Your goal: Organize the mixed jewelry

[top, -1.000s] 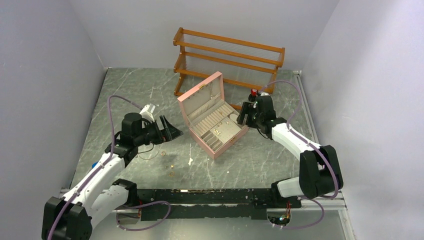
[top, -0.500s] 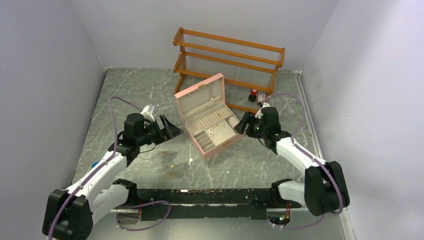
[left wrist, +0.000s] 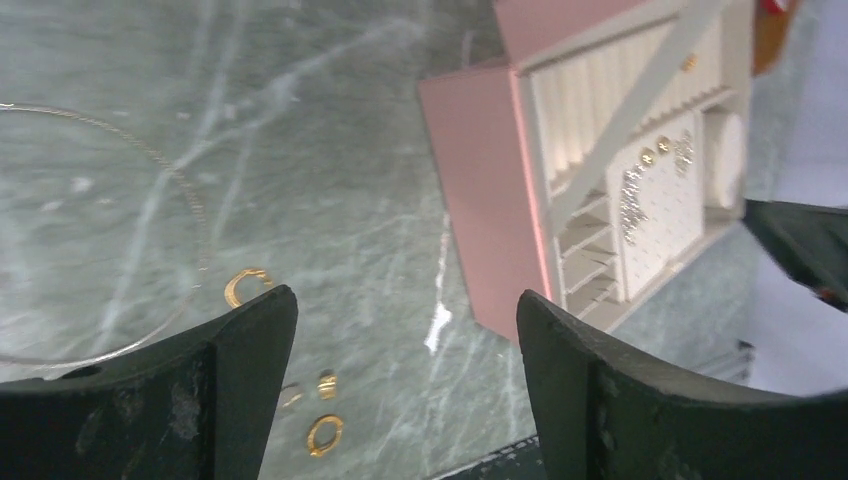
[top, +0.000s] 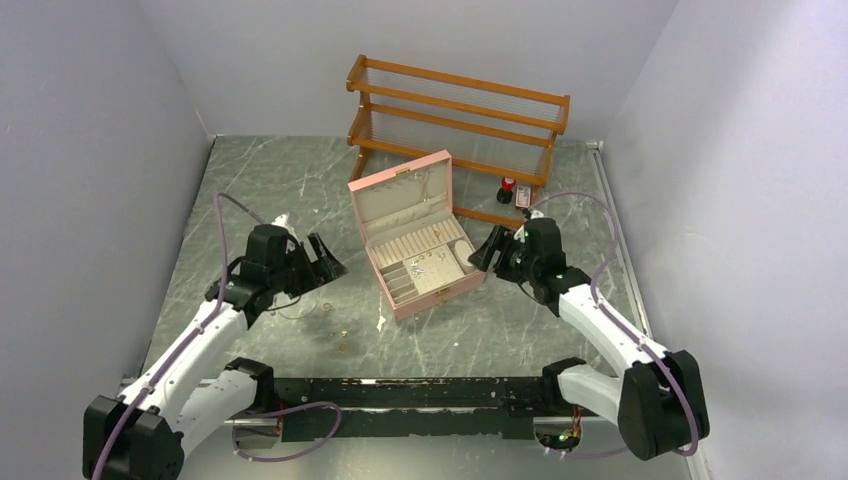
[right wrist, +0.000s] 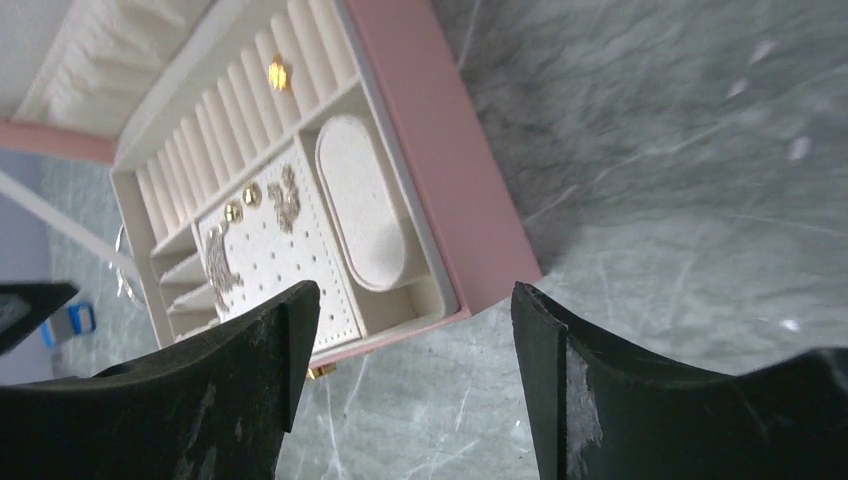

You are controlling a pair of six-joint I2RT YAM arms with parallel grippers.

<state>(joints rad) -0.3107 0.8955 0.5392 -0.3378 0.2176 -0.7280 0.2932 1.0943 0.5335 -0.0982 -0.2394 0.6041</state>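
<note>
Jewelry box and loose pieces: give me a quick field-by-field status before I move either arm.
box: pink box, lid open, on the table
in box: earrings on the dotted pad; one gold piece in the ring rolls
loose: chain and gold rings, left of the box
left gripper: jaws open, empty, near the chain and rings
right gripper: jaws open, empty, at the box's right side

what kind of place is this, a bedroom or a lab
Likely a robot lab cell: plain walls box in a marble-look table, a left arm and right arm are bolted at its near edge, with a pink jewelry box and wooden rack as props.
</note>
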